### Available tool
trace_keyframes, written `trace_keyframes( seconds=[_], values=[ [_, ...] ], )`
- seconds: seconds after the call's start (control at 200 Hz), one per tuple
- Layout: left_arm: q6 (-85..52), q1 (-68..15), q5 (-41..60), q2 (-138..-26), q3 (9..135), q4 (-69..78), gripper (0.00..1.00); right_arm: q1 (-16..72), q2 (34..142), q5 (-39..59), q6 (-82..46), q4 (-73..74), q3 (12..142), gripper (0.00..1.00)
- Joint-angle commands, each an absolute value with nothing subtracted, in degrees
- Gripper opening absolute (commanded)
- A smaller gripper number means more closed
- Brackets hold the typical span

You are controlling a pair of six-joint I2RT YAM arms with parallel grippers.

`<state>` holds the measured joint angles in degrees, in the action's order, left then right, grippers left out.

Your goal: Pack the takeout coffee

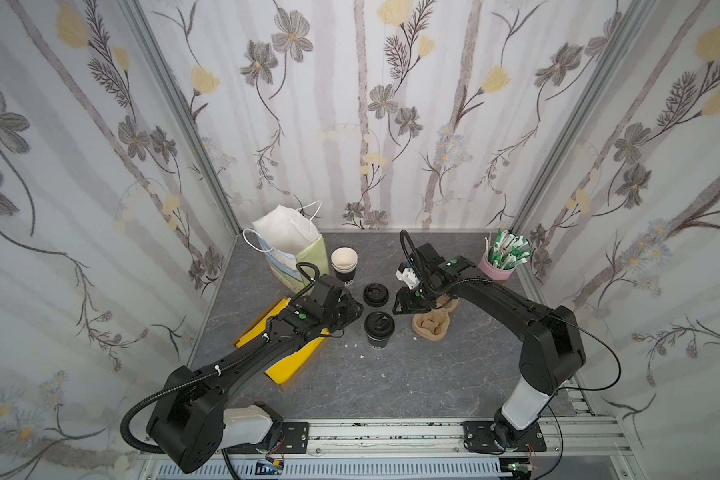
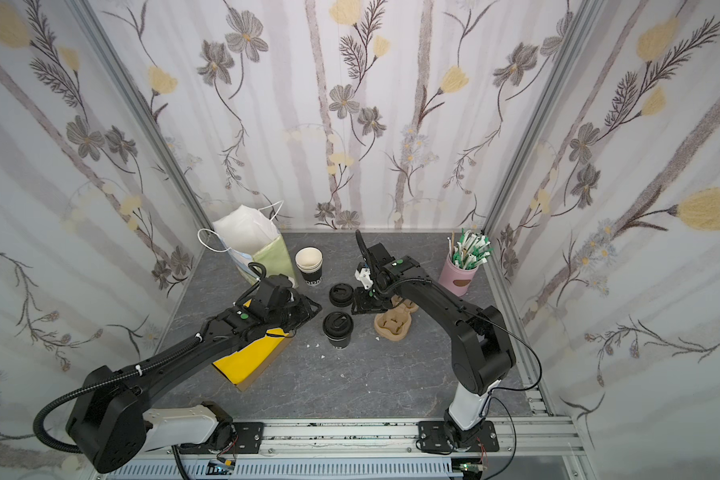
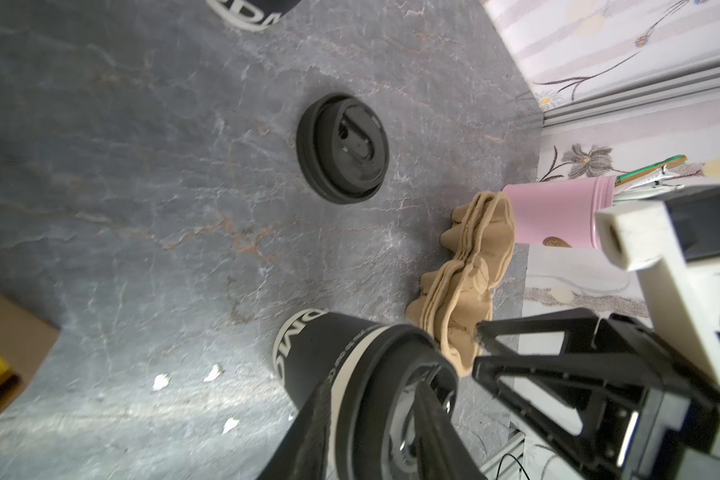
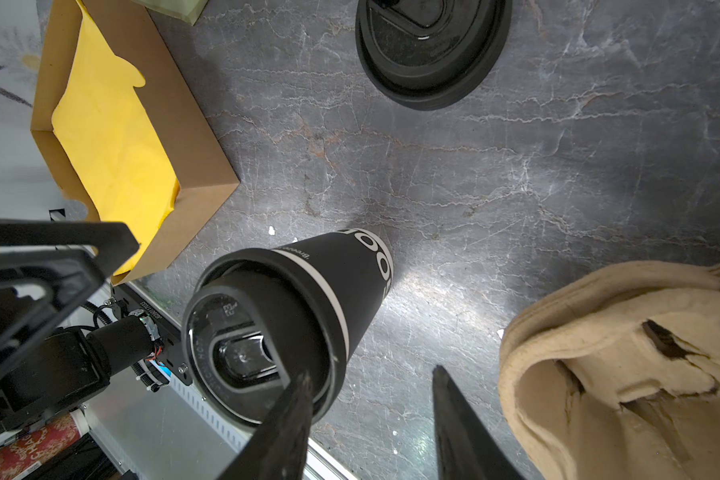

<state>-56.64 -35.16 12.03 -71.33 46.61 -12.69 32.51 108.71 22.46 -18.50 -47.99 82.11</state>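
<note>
**Enclosure.** Floral-papered walls (image 1: 350, 104) on three sides, and a ribbed aluminium rail (image 1: 391, 432) along the front edge.

**Desk** (image 1: 412, 374). Grey, marble-veined and matt. The broad front-centre stretch is open room, while the goods crowd the rear half.

**Left arm** (image 1: 258, 357), **right arm** (image 1: 508, 307). Black jointed housings that lean inward from the rail.

**Paper bag** (image 1: 287, 241). White and pale green with cord handles, standing upright in the rear left corner.

**Cardboard tray** (image 4: 200, 158). Brown with straight walls and a crinkled yellow liner (image 4: 109, 137). It lies near the left edge, partly under the left arm.

**Pulp carriers** (image 1: 431, 326). Tan, moulded and lobed, nested together right of centre.

**Pink cup** (image 1: 495, 266). A smooth cylinder in the rear right corner, bristling with wrapped sticks (image 1: 508, 249).

**Cup stack** (image 1: 344, 266). Black outside and cream inside, without a lid, just beside the bag.

**Takeout coffee** (image 1: 378, 338). A tapered black paper cup with white lettering, upright at mid-desk, between the tray and the carriers. Its domed lid (image 1: 379, 322) is seated on it.

**Spare lid** (image 1: 376, 294). Glossy black plastic, lying flat just behind the coffee.

**Left fingers** (image 3: 441, 440). Partly parted and gripping nothing, just left of the coffee.

**Right fingers** (image 4: 292, 415). Spread, with bare desk showing between them. They are empty and sit near the lid's rim, beside the carriers.

**Crumbs** (image 3: 161, 381). White flecks scattered in front of the coffee.
</note>
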Motion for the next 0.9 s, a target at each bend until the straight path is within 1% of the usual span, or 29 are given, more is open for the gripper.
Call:
trace_keyframes(
  seconds=[0.0, 0.13, 0.305, 0.894],
  values=[
    [-59.5, -35.5, 14.9, -68.1, 43.7, -12.0, 0.35, 32.5, 109.7, 24.1, -17.8, -46.2, 82.7, 0.44],
    [-59.5, -36.3, 17.3, -66.6, 42.1, -12.0, 0.34, 32.5, 110.3, 24.4, -17.8, -46.0, 82.6, 0.44],
    [-58.5, -37.3, 20.2, -69.2, 42.8, -12.0, 0.34, 32.6, 110.4, 24.6, -17.9, -45.8, 81.7, 0.44],
    [-57.2, -37.8, 19.6, -71.7, 42.7, -11.9, 0.32, 33.4, 110.7, 25.6, -19.7, -43.9, 78.9, 0.44]
  ],
)
